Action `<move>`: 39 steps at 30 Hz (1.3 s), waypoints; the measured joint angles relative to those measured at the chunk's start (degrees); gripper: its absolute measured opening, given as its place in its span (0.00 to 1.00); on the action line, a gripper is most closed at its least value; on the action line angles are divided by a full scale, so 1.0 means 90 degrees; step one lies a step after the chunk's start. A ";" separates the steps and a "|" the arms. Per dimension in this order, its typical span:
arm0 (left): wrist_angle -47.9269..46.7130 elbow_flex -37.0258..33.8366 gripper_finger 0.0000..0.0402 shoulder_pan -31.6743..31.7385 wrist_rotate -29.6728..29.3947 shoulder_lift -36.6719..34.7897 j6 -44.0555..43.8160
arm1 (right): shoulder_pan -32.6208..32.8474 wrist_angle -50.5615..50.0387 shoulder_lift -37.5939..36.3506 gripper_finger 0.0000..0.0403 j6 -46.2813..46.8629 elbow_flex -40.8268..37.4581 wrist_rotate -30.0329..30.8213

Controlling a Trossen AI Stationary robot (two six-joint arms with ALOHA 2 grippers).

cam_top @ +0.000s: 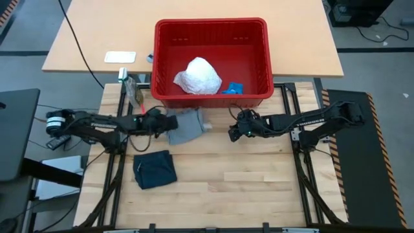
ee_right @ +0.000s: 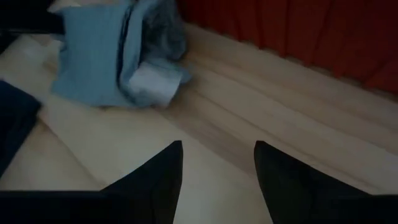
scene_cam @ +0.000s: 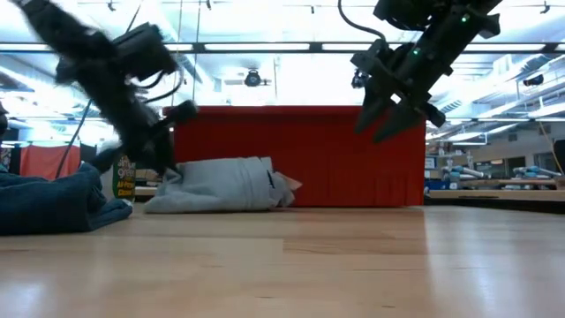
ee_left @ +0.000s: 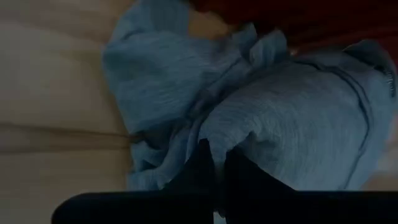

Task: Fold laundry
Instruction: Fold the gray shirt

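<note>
The grey cloth [cam_top: 189, 126] [scene_cam: 221, 185] lies bunched on the wooden table, just in front of the red basket [cam_top: 210, 22]. My left gripper [cam_top: 162, 123] [ee_left: 217, 171] is shut at the cloth's left end. The navy cloth [cam_top: 155, 168] [scene_cam: 44, 199] lies folded flat, nearer than the grey one and to its left. Inside the basket rests the white crinkly cloth [cam_top: 197, 76]. My right gripper [cam_top: 233, 131] [scene_cam: 384, 124] hangs open above the table, to the right of the grey cloth [ee_right: 99, 56], touching nothing. My left gripper pinches a bunched fold at the grey cloth's left end [ee_left: 217, 146] between its two fingers. The fingers come slanting down from the table's left. The cloth lies on the table, slack and crumpled; how many layers are in the pinch cannot be told.
The red basket's front wall [scene_cam: 335, 150] stands right behind the grey cloth. A small blue item [cam_top: 233, 87] lies in the basket. A small bottle-like object [cam_top: 132, 90] stands left of the basket, and a white card [cam_top: 119, 57] lies on the far tan table. Bare wood spreads near and right.
</note>
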 joint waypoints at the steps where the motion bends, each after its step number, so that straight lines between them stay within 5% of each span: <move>1: 0.0344 -0.0255 0.02 0.0020 0.0012 -0.0111 -0.0176 | 0.0015 0.0023 0.0000 0.51 0.0002 0.0000 -0.0052; 14: 0.0511 -0.0757 0.02 -0.0114 0.0860 -0.0254 -0.0384 | 0.0379 0.0357 0.0000 0.51 0.0291 0.0000 -0.0425; 25: 0.0794 -0.0740 0.02 -0.1433 0.1220 0.0032 -0.0602 | 0.0639 0.2832 0.0168 0.51 -0.1555 0.0002 -0.0884; 30: 0.1724 -0.0742 0.03 -0.2058 0.1335 0.0279 -0.0339 | 0.0370 0.3498 0.1339 0.49 -0.1650 0.0365 -0.1913; 39: 0.2327 -0.0735 0.23 -0.2682 0.1198 0.0243 0.0142 | 0.0352 0.3856 0.3370 0.39 -0.1965 0.2080 -0.1661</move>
